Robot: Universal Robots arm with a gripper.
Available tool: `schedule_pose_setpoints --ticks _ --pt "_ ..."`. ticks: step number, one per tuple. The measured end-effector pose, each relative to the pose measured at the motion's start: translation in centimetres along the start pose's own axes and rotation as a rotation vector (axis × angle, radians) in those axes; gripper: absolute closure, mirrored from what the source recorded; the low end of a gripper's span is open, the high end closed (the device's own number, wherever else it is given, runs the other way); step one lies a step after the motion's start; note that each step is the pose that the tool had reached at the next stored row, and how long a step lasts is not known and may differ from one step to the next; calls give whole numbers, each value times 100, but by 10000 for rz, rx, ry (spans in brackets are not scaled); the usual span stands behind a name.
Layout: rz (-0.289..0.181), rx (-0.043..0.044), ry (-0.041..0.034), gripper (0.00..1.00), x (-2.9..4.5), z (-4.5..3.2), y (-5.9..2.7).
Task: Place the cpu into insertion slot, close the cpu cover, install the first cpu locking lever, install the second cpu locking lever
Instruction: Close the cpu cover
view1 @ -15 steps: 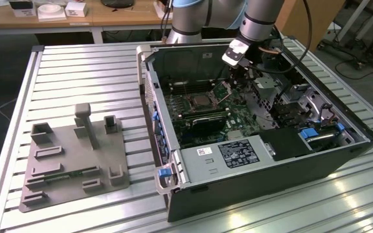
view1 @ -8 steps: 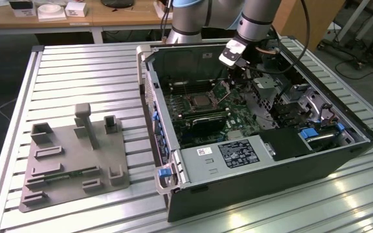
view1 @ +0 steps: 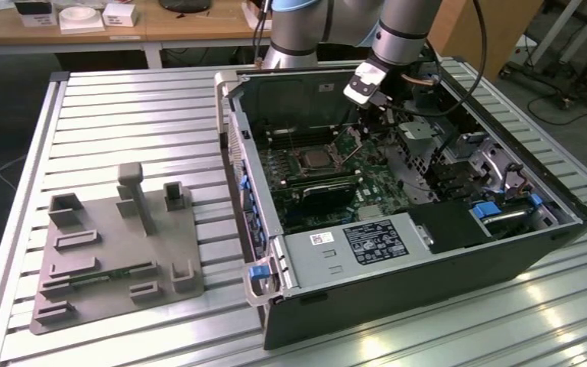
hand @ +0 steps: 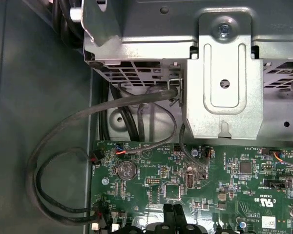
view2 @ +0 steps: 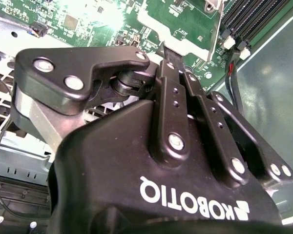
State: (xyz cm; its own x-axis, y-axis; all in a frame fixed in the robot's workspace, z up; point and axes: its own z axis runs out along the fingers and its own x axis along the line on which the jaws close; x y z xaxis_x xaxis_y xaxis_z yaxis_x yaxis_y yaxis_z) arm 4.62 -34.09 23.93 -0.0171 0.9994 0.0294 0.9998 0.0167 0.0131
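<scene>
Green circuit board (hand: 224,170) lies beneath the gripper (hand: 173,210), jaws pressed together. Descending off-target, it could snag the grey cables (hand: 136,99) nearby.

Arm (view1: 299,34): grey tubular links with a blue joint cap, entering from the top edge of the exterior view.
Wrist (view1: 403,34): slopes downward toward the exterior view's left.
End effector (view2: 164,49): black two-finger unit, tip pointing down.
Fingers (view2: 173,97): pressed together at the tips, nothing between them.
</scene>
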Motion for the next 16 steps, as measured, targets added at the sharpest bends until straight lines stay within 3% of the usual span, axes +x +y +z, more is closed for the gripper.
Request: schedule_pose_setpoints --ticks 5,16 --pt "1 0 0 90 0 0 -10" --pt "-5 0 0 90 3 -1 -184"
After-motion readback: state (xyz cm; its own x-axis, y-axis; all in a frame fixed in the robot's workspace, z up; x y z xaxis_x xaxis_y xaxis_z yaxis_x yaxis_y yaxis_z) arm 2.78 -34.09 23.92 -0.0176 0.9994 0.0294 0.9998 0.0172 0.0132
